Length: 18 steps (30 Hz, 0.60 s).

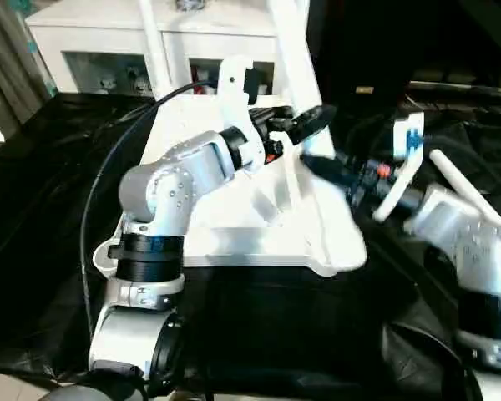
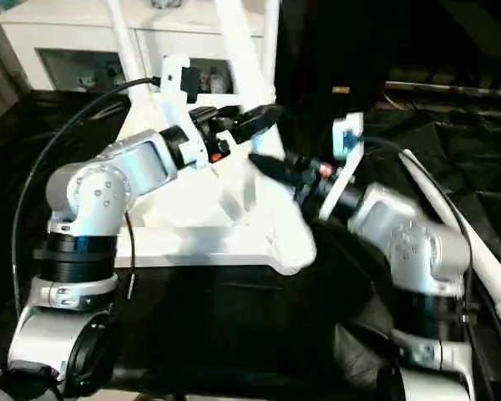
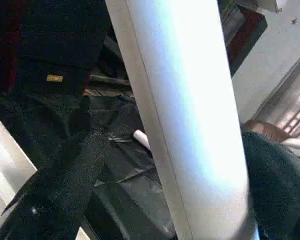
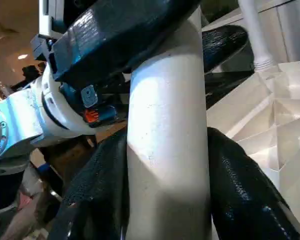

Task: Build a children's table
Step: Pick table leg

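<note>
My right fingers clamp a leg standing at the upturned tabletop's corner on the black surface; left fingers gape wide around it. Two far legs stand; one lies loose.

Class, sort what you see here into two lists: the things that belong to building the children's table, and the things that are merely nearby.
Belongs to the job:
- white tabletop, underside up
- standing legs in its sockets
- loose leg lying on the cloth
- left gripper and right gripper at one leg

Merely nearby:
- black cloth
- white cabinet behind
</note>
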Tool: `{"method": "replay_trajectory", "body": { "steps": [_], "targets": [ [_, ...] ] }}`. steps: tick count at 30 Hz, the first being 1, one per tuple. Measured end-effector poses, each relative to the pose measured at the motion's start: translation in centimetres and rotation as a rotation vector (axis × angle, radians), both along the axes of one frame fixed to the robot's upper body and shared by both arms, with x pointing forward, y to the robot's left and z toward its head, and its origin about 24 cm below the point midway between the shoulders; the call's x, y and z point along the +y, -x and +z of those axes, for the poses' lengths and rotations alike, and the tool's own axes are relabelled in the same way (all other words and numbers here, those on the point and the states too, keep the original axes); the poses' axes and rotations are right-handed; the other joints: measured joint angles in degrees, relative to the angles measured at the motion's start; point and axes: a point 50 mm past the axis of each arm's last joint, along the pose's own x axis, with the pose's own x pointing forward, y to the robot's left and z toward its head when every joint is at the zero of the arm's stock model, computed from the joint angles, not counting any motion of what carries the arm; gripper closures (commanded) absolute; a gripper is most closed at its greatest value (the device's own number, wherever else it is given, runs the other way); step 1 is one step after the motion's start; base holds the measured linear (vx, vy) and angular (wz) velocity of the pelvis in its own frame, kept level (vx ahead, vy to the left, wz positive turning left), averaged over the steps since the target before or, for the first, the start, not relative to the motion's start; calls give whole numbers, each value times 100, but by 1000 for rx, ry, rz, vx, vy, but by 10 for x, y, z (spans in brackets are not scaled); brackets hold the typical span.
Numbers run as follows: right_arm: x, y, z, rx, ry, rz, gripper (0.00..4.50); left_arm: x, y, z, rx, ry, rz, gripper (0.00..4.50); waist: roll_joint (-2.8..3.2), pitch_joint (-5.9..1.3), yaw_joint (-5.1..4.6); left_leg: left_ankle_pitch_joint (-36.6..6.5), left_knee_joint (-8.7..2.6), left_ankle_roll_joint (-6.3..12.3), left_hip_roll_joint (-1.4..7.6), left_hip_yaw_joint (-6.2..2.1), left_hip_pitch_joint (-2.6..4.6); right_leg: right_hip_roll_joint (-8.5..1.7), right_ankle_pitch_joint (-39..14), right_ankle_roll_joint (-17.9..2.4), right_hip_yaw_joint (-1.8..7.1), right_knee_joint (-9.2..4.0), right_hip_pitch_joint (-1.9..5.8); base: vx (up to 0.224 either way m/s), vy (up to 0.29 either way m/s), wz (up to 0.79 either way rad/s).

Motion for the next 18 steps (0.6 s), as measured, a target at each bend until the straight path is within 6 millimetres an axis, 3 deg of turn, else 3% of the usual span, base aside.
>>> {"method": "replay_trajectory", "body": {
  "steps": [3, 11, 13, 16, 18],
  "targets": [
    [0, 1, 1, -4, 4, 8, 272, 0, 0, 0, -1, 4, -3, 0, 0, 0, 13, 0, -1, 0, 0, 0, 0, 0, -1, 1, 0, 0, 0, 0, 0, 0],
    [16, -9, -9, -79, 221, -117, 272, 2, -10, -5, 59, -32, 115, 83, 1, -1, -4, 1, -3, -3, 0, -1, 4, 0, -11, 19, 0, 0, 1, 0, 0, 0],
    [22, -13, -14, -113, 306, -181, 272, 5, -15, -10, 74, -57, 180, 86, 1, 0, -21, 2, -6, -4, 0, -2, 0, 0, -11, 20, -1, -2, -2, 0, 0, 0],
    [41, -16, -18, -150, 371, -238, 272, 9, -20, -14, 86, -74, 272, 127, 1, 0, -60, 2, -8, -5, -1, -5, -1, 1, -11, 21, -3, -3, -3, 0, 0, 0],
    [50, -16, -19, -172, 392, -251, 272, 11, -21, -14, 91, -73, 303, 125, 2, 0, -60, 2, -9, -5, -1, -6, -4, 1, -11, 22, -4, -5, -3, 0, 0, 0]
  ]
}}
